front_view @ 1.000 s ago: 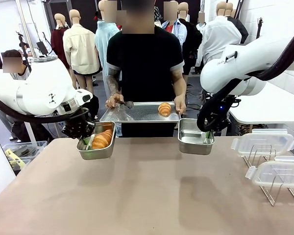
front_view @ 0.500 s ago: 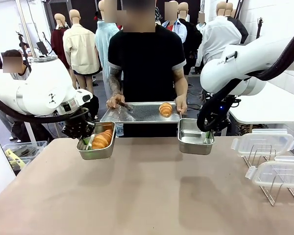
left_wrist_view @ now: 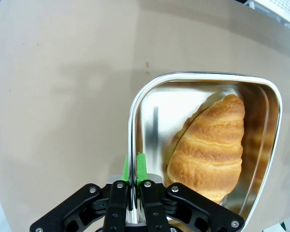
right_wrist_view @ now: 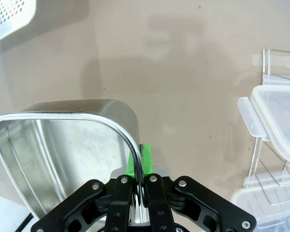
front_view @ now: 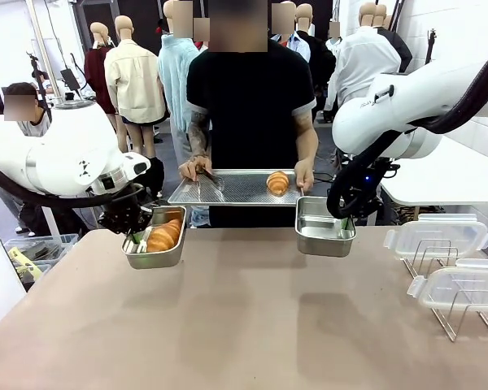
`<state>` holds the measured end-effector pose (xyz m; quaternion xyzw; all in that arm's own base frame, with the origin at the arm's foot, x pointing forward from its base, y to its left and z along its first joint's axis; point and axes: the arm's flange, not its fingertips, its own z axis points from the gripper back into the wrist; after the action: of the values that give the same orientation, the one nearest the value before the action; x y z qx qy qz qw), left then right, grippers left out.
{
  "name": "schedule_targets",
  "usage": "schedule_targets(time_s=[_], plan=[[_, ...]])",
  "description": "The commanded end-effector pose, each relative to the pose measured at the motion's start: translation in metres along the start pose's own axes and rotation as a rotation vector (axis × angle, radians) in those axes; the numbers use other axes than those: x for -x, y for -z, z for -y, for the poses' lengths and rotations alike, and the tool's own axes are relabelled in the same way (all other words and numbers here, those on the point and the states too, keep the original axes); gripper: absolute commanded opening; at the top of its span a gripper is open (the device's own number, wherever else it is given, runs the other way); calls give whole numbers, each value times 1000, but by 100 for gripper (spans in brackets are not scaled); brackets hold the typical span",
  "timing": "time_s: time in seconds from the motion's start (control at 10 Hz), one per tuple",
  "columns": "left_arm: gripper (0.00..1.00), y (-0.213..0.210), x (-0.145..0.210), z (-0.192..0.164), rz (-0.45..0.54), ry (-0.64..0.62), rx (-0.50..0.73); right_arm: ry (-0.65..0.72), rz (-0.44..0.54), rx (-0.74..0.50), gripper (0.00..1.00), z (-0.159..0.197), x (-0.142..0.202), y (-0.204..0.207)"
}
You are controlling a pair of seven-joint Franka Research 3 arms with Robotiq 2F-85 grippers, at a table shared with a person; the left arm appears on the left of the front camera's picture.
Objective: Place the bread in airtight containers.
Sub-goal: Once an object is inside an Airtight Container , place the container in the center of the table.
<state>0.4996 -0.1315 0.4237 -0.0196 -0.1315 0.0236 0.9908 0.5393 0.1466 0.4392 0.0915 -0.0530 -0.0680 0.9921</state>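
Observation:
My left gripper (front_view: 135,236) is shut on the rim of a steel tin (front_view: 173,250) held above the table at the left. One croissant (front_view: 164,235) lies inside it. In the left wrist view the fingers (left_wrist_view: 141,164) pinch the tin wall (left_wrist_view: 152,113) beside the croissant (left_wrist_view: 212,145). My right gripper (front_view: 342,214) is shut on the rim of an empty tin (front_view: 321,241) at the right; the right wrist view shows its bare inside (right_wrist_view: 58,145). Across the table a person holds a perforated tray (front_view: 232,189) carrying a second croissant (front_view: 277,182).
The person's other hand holds tongs (front_view: 209,172) over the tray. Two clear lids (front_view: 436,237) (front_view: 460,288) rest on wire racks at the table's right edge; one lid (right_wrist_view: 275,113) sits close to the right tin. The brown tabletop (front_view: 244,317) stretches in front.
My left gripper has carried its tin with the croissant slightly left and towards me. The person and the tray shifted a little to the right. The right arm stays still.

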Motion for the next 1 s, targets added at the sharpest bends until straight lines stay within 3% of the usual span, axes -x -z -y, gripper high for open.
schedule_targets(time_s=[0.0, 0.3, 0.9], plan=[[0, 23, -1, -3, 15, -20, -13, -13, 4, -3, 0, 1, 1, -3], [0, 54, 10, -13, 19, 53, -19, -13, 4, -3, 0, 1, 1, -3], [0, 101, 20, -14, 16, 48, -52, -13, 4, -3, 0, 1, 1, -3]])
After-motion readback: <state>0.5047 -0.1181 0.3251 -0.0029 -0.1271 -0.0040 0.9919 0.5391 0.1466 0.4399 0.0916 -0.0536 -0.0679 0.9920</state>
